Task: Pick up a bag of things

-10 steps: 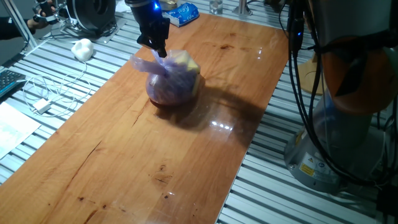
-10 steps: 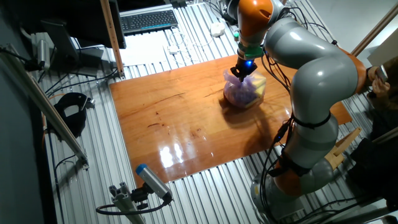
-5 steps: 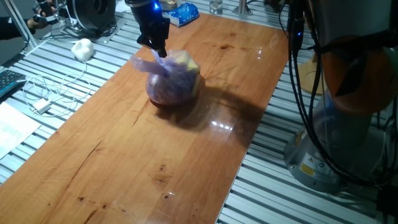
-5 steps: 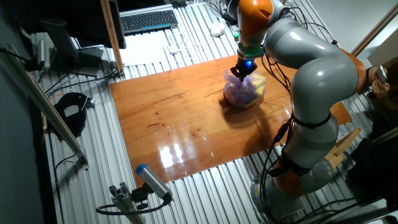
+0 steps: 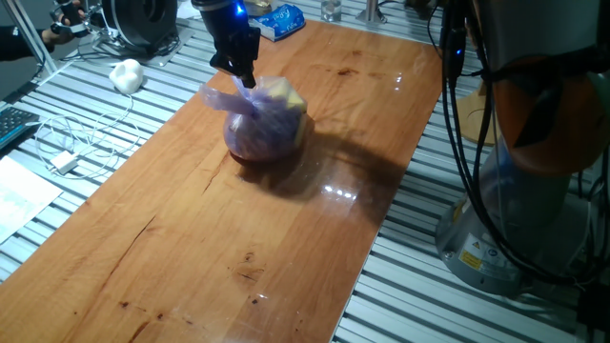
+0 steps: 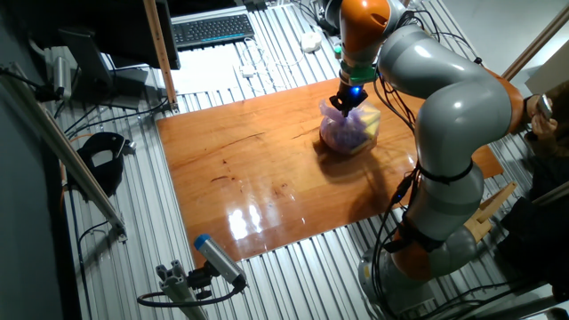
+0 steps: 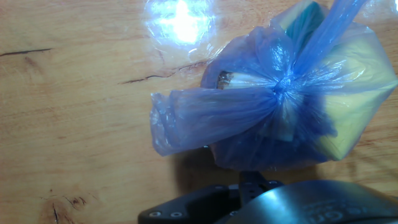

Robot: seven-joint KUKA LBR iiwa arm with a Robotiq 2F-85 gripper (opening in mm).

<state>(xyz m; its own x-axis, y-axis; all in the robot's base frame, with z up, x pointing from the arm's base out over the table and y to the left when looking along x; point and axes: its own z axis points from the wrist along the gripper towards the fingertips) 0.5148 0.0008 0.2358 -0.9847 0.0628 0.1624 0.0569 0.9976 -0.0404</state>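
So the purple bag of things [image 5: 267,119] is sat on the wooden desk [image 5: 191,248], toward the far end where the blue packet [image 5: 277,20] lies at the far edge, and a bit closer to the left long edge than the right one. The gripper [image 5: 246,76] is parked right over the knotted top, touching or just about touching it, so the bag is basically straight below the fingers, body bulging off to the side of the knot. Whether the fingers are pinched on the knot or just shut above it can't be told; the tips are hidden in the hand view. In that view the knot [image 7: 283,84] is seen near the middle, with one loose tail [image 7: 199,118] trailing left and another going up-right. Straight up is likely the way out, and plenty of bare wood is left all round. The white lumpy thing [image 5: 126,74] is off the desk, well apart.
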